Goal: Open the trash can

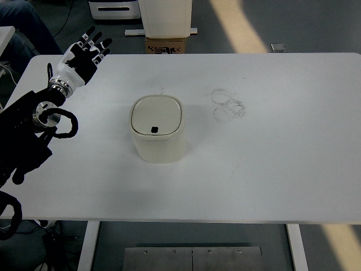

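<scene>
White table [271,169], faint ring marks [228,105]; cardboard box [167,45] beyond far edge

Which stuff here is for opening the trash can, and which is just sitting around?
For the job:
trash can, lid shut, on the white table
left hand, fingers spread, holding nothing

Just lying about:
cardboard box behind the table
ring marks on the tabletop
</scene>
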Available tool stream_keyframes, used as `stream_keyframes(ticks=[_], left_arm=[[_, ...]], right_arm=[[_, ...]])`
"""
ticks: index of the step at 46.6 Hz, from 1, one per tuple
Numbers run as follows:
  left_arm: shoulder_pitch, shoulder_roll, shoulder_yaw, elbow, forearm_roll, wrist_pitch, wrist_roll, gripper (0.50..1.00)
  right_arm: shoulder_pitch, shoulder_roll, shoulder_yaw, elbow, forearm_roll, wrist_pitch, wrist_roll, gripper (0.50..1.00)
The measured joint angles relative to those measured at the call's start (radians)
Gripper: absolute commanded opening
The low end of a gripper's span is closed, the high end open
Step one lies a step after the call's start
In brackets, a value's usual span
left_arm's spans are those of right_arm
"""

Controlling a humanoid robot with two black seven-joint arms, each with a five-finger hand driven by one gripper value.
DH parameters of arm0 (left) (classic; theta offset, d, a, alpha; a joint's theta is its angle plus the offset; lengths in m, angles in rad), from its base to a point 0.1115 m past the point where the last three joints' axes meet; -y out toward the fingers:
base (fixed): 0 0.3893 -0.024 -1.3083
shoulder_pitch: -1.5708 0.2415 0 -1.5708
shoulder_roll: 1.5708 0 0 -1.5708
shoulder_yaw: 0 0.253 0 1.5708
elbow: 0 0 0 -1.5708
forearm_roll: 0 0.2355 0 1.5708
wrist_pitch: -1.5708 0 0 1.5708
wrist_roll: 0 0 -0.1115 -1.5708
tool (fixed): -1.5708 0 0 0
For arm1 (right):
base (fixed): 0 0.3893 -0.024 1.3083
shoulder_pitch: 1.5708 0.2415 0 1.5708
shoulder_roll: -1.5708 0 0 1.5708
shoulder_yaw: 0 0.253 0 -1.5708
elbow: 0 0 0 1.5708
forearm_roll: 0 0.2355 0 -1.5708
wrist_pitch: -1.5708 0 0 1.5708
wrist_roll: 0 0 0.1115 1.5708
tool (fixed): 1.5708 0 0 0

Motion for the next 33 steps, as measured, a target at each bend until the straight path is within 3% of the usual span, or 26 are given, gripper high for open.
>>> stream_keyframes(ticks=[33], left_arm=[[-0.074, 0.022, 0.008, -0.039, 0.002, 0.003, 0.014, 1.0]], right_arm=[[0.0, 0.0, 0.0, 0.0, 0.0, 0.0, 0.0, 0.991]])
